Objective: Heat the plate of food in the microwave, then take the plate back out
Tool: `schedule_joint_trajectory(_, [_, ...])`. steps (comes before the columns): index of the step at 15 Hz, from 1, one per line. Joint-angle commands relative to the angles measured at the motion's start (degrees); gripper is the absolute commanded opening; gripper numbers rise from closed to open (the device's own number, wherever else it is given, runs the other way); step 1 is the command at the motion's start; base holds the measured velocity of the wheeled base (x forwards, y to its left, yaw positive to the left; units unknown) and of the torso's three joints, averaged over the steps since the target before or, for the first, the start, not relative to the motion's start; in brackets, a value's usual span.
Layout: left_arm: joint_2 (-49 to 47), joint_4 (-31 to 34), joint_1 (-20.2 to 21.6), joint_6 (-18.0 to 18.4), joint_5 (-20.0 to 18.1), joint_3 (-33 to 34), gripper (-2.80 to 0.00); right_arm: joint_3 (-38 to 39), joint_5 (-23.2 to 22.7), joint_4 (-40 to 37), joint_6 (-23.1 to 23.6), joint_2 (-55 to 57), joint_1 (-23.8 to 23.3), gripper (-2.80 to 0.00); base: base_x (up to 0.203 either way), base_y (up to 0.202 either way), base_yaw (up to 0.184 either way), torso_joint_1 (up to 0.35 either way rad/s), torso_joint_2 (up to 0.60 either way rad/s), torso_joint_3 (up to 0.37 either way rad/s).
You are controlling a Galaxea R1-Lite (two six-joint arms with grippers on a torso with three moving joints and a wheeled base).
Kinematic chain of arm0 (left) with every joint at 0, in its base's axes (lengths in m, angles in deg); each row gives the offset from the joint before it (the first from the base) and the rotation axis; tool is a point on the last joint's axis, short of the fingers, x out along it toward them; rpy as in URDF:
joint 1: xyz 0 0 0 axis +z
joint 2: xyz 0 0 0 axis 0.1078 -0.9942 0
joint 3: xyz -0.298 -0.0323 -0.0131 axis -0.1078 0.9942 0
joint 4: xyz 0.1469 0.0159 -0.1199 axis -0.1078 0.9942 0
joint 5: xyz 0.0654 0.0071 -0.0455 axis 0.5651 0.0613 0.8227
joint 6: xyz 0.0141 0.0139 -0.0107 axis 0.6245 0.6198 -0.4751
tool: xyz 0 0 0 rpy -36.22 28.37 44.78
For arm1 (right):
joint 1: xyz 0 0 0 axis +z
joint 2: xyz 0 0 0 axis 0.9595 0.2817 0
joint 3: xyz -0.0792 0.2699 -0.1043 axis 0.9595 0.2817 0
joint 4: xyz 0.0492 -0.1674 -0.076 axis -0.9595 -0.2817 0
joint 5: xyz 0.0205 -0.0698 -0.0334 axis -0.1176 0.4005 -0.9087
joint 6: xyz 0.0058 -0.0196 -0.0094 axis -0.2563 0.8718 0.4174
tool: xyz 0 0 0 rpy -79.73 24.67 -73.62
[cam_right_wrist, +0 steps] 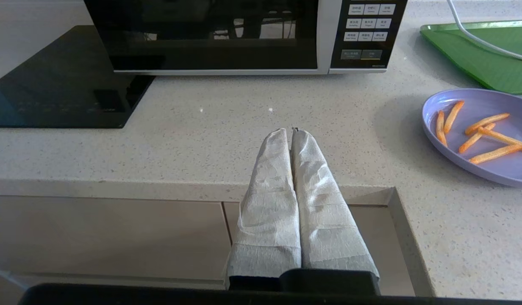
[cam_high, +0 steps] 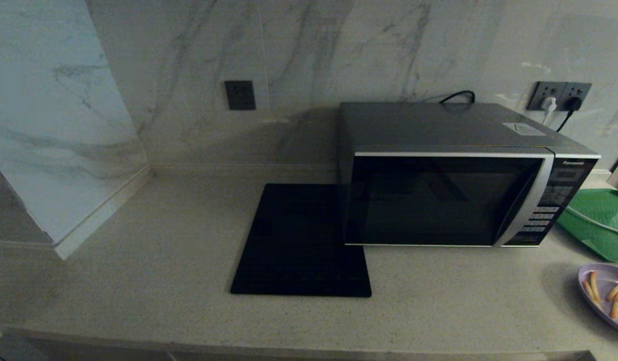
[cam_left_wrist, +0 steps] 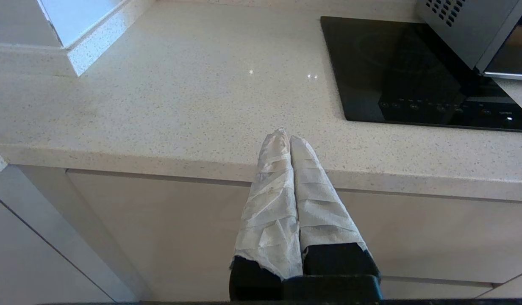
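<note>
The silver-grey Panasonic microwave (cam_high: pixel 449 195) (cam_right_wrist: pixel 244 38) stands at the back right of the counter with its dark door closed. The pale lilac plate of fries (cam_high: pixel 607 296) (cam_right_wrist: pixel 481 135) rests on the counter at the right edge, in front of the microwave's button panel side. My right gripper (cam_right_wrist: pixel 291 132) hangs shut and empty over the counter's front edge, apart from the plate. My left gripper (cam_left_wrist: pixel 286 137) is shut and empty above the front edge further left. Neither arm shows in the head view.
A flat black square cooktop (cam_high: pixel 301 240) (cam_left_wrist: pixel 413 76) lies just left of the microwave. A green tray (cam_high: pixel 602 223) (cam_right_wrist: pixel 485 55) with a white cable over it sits right of the microwave. Marble walls close the back and left. Cabinet fronts lie below the counter edge.
</note>
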Motion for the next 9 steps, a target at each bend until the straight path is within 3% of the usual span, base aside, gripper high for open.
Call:
schedule_joint_trajectory(1, [0.0,0.0,0.0,-0.1,0.0,0.0,-2.8,0.0,0.1,0.0,0.0,0.1,0.0,-2.8,0.0,0.0,0.0,0.0,0.0,0.0])
schedule_joint_trajectory(9, [0.0,0.0,0.0,-0.1,0.0,0.0,-2.8,0.0,1.0,0.0,-0.2,0.1,0.0,-2.8,0.0,0.0,0.0,0.0,0.0,0.0])
